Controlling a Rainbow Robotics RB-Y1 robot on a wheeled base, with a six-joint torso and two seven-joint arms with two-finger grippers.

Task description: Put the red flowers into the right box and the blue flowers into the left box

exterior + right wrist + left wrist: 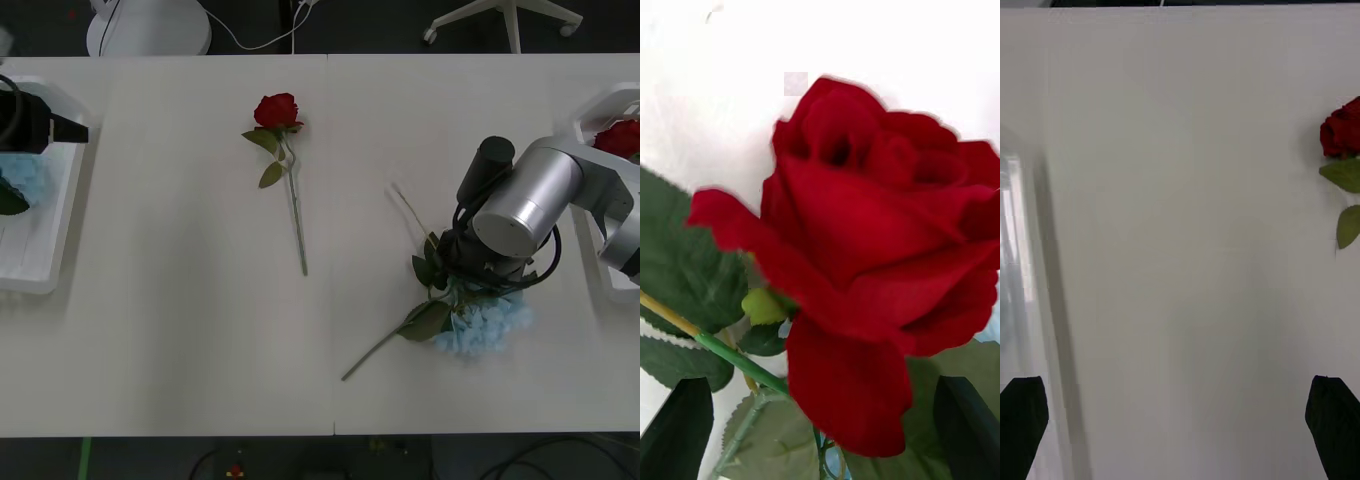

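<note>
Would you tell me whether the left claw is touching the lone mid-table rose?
Apart. The front view shows the left claw over the left box, with bare table between it and the rose.

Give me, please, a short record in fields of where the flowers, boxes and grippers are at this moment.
red flowers: one rose lies free mid-table; one in the right box; one close before the right gripper
blue flowers: one on the table under the right arm; one in the left box
right gripper: open, down over the rose
left gripper: open, at the left box's edge
</note>
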